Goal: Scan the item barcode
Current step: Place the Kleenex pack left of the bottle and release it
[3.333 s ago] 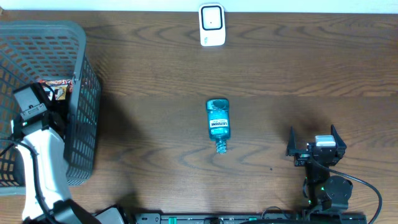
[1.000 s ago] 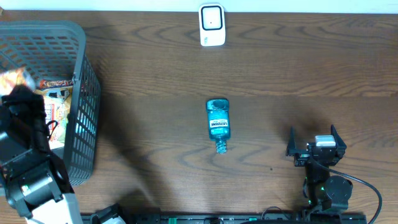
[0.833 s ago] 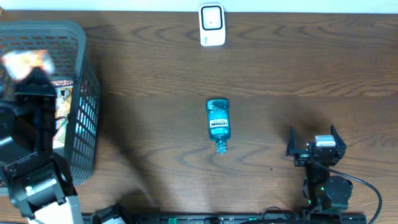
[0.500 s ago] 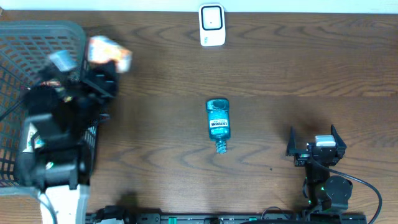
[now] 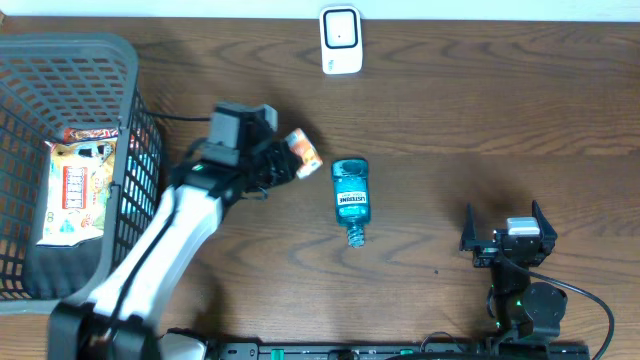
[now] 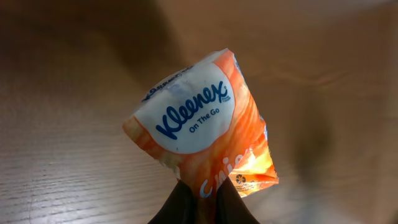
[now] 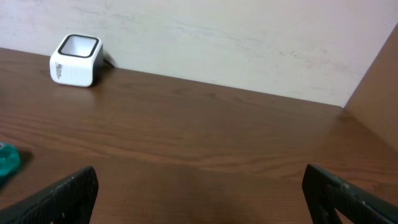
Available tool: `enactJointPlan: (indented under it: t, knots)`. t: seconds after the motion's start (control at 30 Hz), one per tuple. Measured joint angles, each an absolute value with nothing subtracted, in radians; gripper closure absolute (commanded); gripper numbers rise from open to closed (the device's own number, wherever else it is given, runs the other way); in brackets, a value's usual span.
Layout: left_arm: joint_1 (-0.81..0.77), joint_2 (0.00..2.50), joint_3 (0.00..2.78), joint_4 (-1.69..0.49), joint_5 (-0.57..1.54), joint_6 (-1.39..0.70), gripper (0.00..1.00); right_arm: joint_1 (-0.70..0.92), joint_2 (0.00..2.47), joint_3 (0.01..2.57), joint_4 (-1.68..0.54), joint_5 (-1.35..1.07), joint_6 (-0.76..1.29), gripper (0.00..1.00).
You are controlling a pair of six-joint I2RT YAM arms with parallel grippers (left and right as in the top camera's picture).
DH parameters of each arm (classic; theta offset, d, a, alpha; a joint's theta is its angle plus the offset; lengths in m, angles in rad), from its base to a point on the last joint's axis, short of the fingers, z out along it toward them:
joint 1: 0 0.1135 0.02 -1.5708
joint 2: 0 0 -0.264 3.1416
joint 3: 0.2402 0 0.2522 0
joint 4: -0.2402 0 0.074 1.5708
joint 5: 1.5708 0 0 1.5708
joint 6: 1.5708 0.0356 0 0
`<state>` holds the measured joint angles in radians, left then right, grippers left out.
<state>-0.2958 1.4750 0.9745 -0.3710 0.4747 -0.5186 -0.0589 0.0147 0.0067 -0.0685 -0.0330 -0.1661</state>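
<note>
Now that the left arm has swung out of the basket (image 5: 128, 150), we have the pack (image 5: 304, 154) clear of the mesh and hanging over the table (image 5: 500, 120), just beside the bottle (image 5: 350, 195). A second ago it was still over the basket, and half a second ago it was crossing the rim. The left gripper (image 5: 284, 163) is pinched fully shut on the pack's crimped bottom edge. In the wrist view the two tips meet over the wrapper and the rest of the pack stands free above them. The right gripper (image 5: 503, 232) is spread as wide as it goes, holds nothing, and hasn't budged from the near right side. Bottle, scanner (image 5: 341, 40) and the other packets (image 5: 75, 185) in the basket are where they were. So we'd call the pick done and the carry under way. The scanner is still well apart, at the far edge. The wrist view shows only the branded face, so we can't tell where the barcode sits. Next move likely is to lower the pack to the table beside the bottle and let go. Watch items: the grip is on a thin edge of soft wrapper, so the pack may flop or slip, and the bottle lies close to the path.
</note>
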Motion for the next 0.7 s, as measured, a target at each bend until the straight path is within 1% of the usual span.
enactJointPlan:
  t: [0.33, 0.63, 0.67, 0.7]
  knots:
    - [-0.331, 1.771, 0.974, -0.371, 0.427, -0.496, 0.92, -0.059, 0.015, 0.007, -0.068, -0.033, -0.166, 0.01]
    - [-0.331, 1.791, 0.974, -0.337, 0.474, -0.496, 0.92, -0.059, 0.015, 0.007, -0.068, -0.033, -0.166, 0.01]
    - [-0.331, 1.791, 0.974, -0.328, 0.485, -0.496, 0.91, -0.059, 0.015, 0.007, -0.068, -0.033, -0.166, 0.01]
    - [-0.332, 1.791, 0.974, -0.322, 0.496, -0.495, 0.83, -0.059, 0.015, 0.007, -0.068, -0.033, -0.166, 0.01]
